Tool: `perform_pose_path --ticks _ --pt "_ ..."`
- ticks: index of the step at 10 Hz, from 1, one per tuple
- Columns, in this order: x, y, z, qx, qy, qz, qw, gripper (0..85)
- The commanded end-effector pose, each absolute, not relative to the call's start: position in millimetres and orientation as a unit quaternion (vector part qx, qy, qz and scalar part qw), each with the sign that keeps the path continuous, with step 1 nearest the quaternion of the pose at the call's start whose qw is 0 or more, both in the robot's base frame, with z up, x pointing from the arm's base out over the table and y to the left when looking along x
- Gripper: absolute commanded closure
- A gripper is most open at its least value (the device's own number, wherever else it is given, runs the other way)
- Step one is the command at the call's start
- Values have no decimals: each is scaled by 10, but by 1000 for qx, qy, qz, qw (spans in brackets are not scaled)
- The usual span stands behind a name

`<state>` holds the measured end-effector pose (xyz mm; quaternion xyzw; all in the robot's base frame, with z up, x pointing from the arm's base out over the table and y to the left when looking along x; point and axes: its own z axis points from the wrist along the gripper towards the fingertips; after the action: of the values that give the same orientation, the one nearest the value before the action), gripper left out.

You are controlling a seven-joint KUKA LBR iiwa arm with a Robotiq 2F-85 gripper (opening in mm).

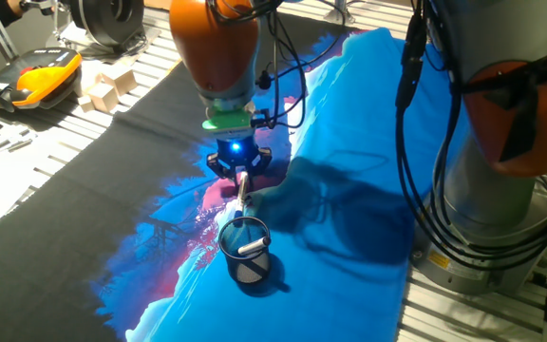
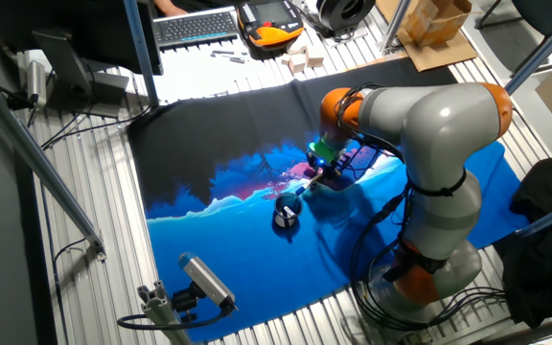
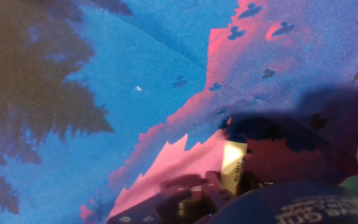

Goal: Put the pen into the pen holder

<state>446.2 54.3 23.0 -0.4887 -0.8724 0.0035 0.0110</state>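
My gripper (image 1: 239,171) is part open around the pen (image 1: 243,190), a slim whitish stick that lies on the cloth between the fingers. Its near end is on the cloth just behind the pen holder (image 1: 245,249), a small dark mesh cup with a bluish rim standing on the cloth. A shorter white stick (image 1: 253,249) lies inside the cup. In the other fixed view the gripper (image 2: 318,172) is around the pen (image 2: 301,191), not yet holding it, up and right of the cup (image 2: 285,214). In the hand view the whitish pen (image 3: 234,167) shows between the fingers; the cup is out of view.
A blue, pink and black printed cloth (image 1: 368,123) covers the table. Wooden blocks (image 1: 107,87) and a yellow-black device (image 1: 31,76) lie at the far left. The arm's base (image 1: 501,190) stands at the right. A camera on a mount (image 2: 204,283) sits near the cloth's front edge.
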Motion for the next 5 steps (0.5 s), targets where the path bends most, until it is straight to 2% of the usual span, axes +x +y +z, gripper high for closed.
perform_pose_path --ticks 1,2,5 --pt "4457 537 226 -485 -874 5 10 680" --pt "4455 536 230 -482 -876 3 11 850" --pt "4442 535 308 -465 -885 -7 14 850"
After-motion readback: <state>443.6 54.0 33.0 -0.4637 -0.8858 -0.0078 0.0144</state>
